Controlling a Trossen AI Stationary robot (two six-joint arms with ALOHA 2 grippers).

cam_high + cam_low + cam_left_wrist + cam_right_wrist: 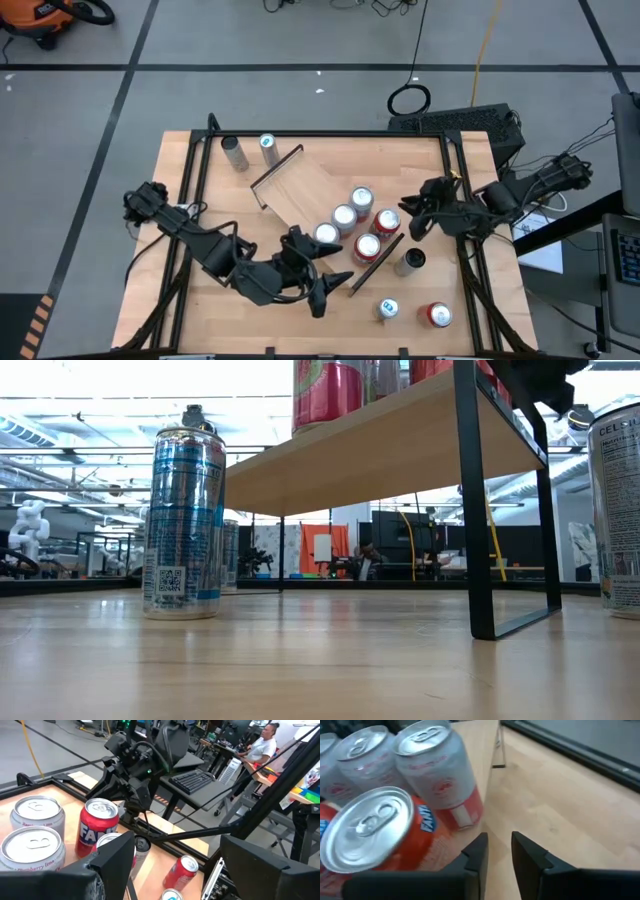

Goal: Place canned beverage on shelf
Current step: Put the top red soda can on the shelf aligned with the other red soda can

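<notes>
light-wood shelf [318, 195] already carried five upright cans; the nearest loose dark can [410, 261] stood just beside the right end effector [408, 226] — fingers nearly closed, empty — left end effector [318, 296] wide, empty.

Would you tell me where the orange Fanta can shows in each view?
High: Fanta can, right of centre, on the shelf.
Low: cannot tell it among the cans at top.
Left wrist: left of centre.
Right wrist: lower left.
Landmark: silver can beside it.
</notes>
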